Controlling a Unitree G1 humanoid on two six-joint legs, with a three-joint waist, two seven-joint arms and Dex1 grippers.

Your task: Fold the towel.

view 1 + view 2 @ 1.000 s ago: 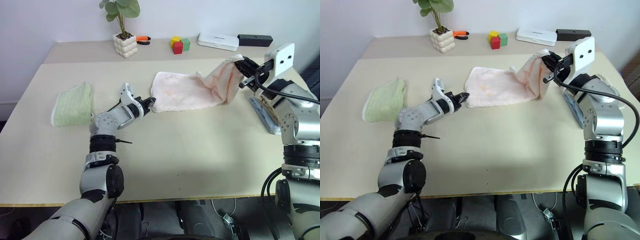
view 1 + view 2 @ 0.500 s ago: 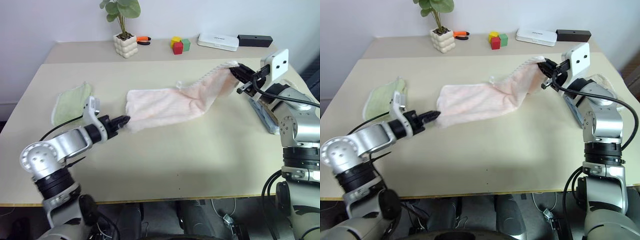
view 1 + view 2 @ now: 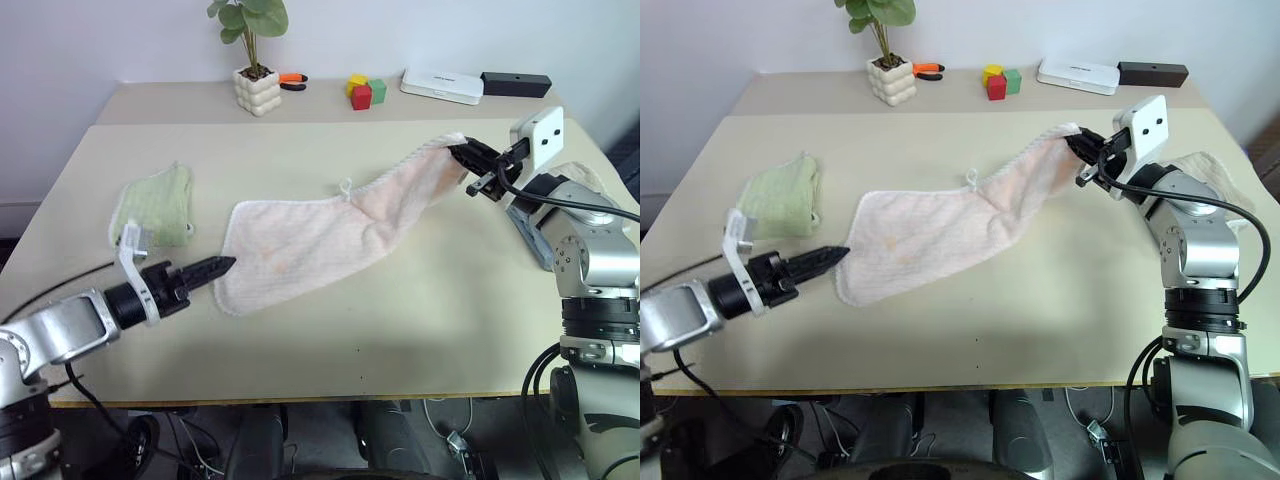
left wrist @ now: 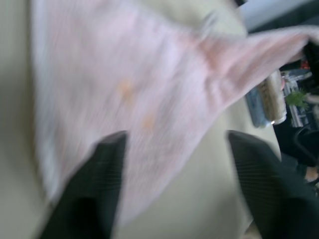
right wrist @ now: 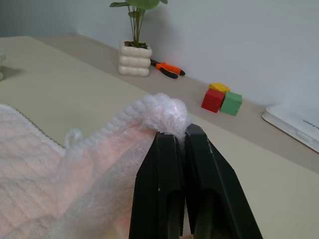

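The left arm reaches low over the near left of the table (image 3: 420,330), its gripper (image 3: 222,266) pointing level toward the towel (image 3: 310,245) and stopping just short of the near corner. In the left wrist view its two fingers (image 4: 99,174) stand spread wide with nothing between them — the towel lies beyond the tips.

The right arm is raised at the right side of the table, its gripper (image 3: 1076,143) pointing left and pinched tight on the towel's far corner, holding that corner up off the surface. The right wrist view shows the fingers (image 5: 162,164) pressed together on a fluffy tuft of the fabric.

The towel is pale pink and fluffy, stretched diagonally across the middle of the table — lifted at the right end, flat at the near-left end. A small loop (image 3: 346,186) sticks up on its far edge, and a faint orange mark shows near the flat end.

A green towel (image 3: 155,205) lies left of it, apart.
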